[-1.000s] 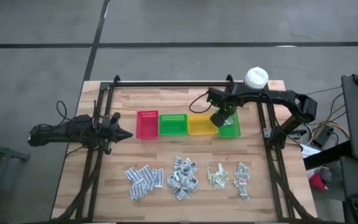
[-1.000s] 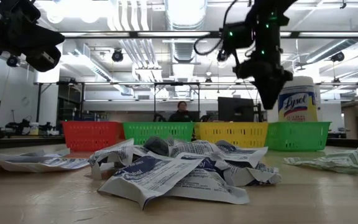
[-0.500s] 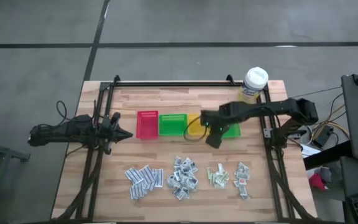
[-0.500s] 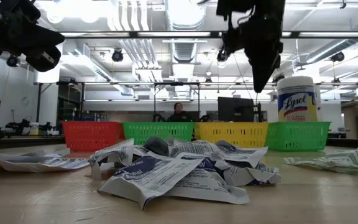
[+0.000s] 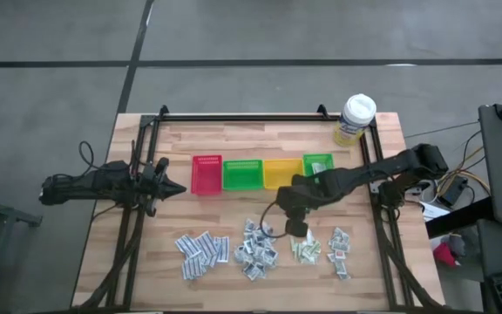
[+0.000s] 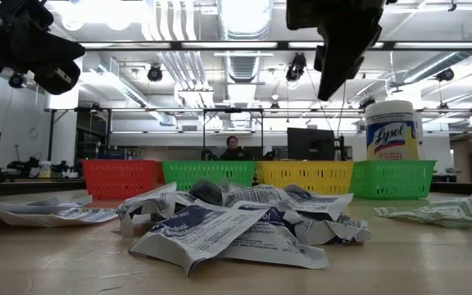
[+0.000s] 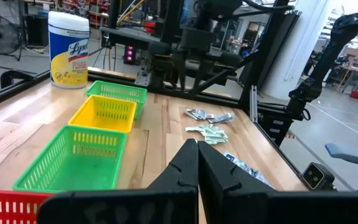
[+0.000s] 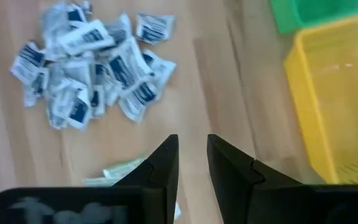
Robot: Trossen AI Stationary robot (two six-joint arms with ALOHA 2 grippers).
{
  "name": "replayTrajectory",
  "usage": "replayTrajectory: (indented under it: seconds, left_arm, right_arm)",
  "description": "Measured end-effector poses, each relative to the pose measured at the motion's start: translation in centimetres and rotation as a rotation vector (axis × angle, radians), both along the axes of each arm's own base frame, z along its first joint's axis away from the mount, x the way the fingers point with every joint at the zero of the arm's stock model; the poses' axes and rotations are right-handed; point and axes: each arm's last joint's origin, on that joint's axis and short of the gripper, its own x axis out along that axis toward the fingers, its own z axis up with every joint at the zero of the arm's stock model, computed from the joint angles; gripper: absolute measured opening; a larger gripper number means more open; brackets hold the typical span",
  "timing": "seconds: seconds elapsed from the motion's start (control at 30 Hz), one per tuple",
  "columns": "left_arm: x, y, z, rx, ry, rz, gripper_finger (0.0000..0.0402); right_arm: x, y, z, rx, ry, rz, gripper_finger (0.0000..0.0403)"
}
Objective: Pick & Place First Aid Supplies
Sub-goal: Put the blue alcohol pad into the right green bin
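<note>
The wooden bench [image 5: 251, 144] carries everything here. Both dark arms reach over it. The left arm lies at the bench's left edge, well apart from the supplies, and the left gripper [image 5: 174, 188] points toward the red bin with its jaws clenched on nothing. The right arm stretches in from the right side, and the right gripper [image 5: 291, 228] hangs above the bare wood between the row of bins and the piles, over the gap between the grey-silver pile and the pale green pile. Its jaws stand a little apart and hold nothing.

On the far right corner stands a white-lidded yellow wipes tub [image 5: 355, 119]. Across the middle of the bench four small bins sit side by side: the red bin [image 5: 206, 174] on the left, then a green bin [image 5: 242, 174], the yellow bin [image 5: 282, 173], and a second green bin [image 5: 318, 166] on the right.

The first aid supplies lie in four loose piles along the near side, but for one packet in the right-hand green bin: white-blue sachets [image 5: 202, 251] to the left, the grey-silver pile [image 5: 257, 247] next, the pale green pile [image 5: 306, 249], and white-red packets [image 5: 341, 246] on the right.
</note>
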Motion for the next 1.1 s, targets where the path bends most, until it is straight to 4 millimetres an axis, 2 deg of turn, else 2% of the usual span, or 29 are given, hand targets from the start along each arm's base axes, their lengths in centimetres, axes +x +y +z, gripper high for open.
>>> replayTrajectory:
  seconds: [0.27,0.53,0.8,1.1]
  left_arm:
    - [0.0,0.0,0.0,0.01,-0.001,-0.001,0.0]
    - [0.0,0.0,0.0,0.011,-0.001,-0.001,0.0]
    - [0.0,0.0,0.0,0.011,-0.001,-0.001,0.0]
    - [0.0,0.0,0.0,0.005,0.0,-0.001,0.0]
  right_arm:
    - [0.3,0.5,-0.5,-0.011,-0.059,0.073,0.0092]
    - [0.3,0.5,-0.9,-0.037,-0.07,0.139,0.0082]
    - [0.0,0.6,-1.8,0.044,-0.038,0.062,0.009]
    - [-0.3,0.6,-4.6,0.15,-0.065,-0.038,0.0102]
